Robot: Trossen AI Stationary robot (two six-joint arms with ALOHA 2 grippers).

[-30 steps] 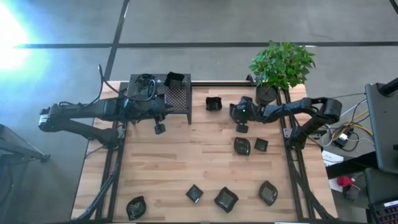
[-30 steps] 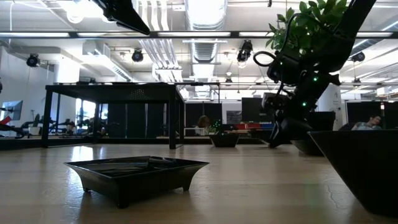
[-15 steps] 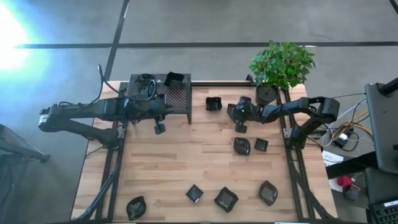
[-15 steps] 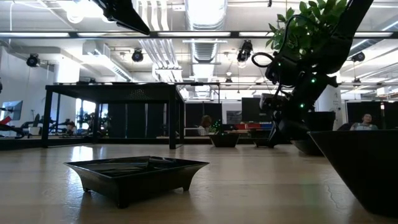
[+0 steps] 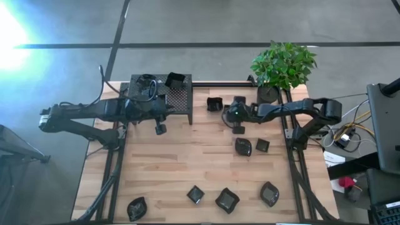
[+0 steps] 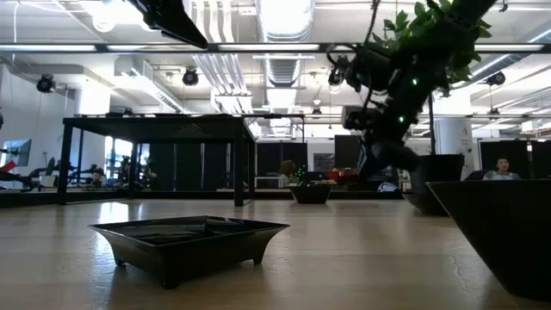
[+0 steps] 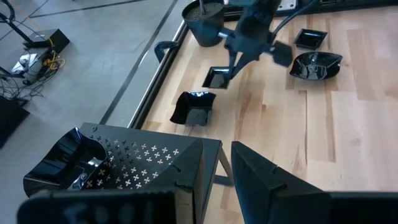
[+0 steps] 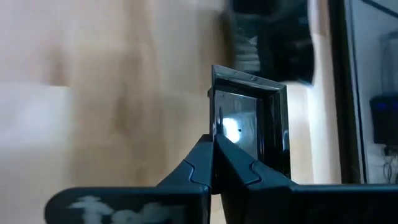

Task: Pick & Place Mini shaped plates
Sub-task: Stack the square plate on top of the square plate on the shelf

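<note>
Close to the low camera, one small square plate sits flat on the wooden desk. It looks dark and shiny, with a raised rim and little feet. Only this view shows it from the side.

From above, you can see far more. Along the near edge of the desk lie four little black dishes: a leaf-shaped plate, a small square one, a bigger square one and a rounded one. Farther in, a round dish and a tiny square dish sit just beside each other.

Farther still, the right gripper hangs over the desk, near the plant pot. Its fingers are pressed shut on the rim of a square plate. The right wrist view shows this best: the held plate stands on edge, glossy, with a bright spot of light on it. The left wrist view shows the same plate tilted in the air above the wood.

Just beside it, another black dish rests on the desk.

At the far left, the left gripper waits by the black perforated stand. Its fingers are apart and hold nothing. Two more black dishes sit on top of the stand.
</note>
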